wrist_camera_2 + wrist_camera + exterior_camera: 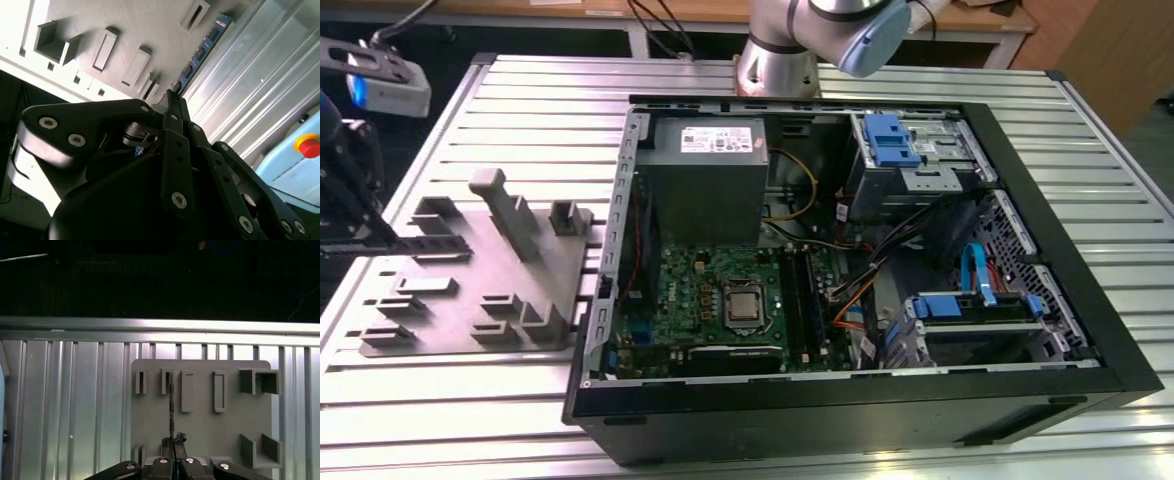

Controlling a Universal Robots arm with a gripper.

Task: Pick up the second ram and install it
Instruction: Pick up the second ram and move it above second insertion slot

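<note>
- At the exterior view's left edge, the gripper (360,238) hangs at the left side of the grey holder tray (467,312).
- In the second wrist view, its fingers (176,131) are clamped on the second ram (200,52), a thin blue-green stick reaching past the tray's edge.
- In the first wrist view the ram (171,410) shows edge-on, just beside the tray's upright blocks; contact cannot be told.
- The tray lies flat on a slatted aluminium table (761,75).
- Further right, an open computer case (854,410) shows its green motherboard (707,290).
- At the table's far edge stands the arm's base (781,55), with a wooden bench (520,10) beyond.
</note>
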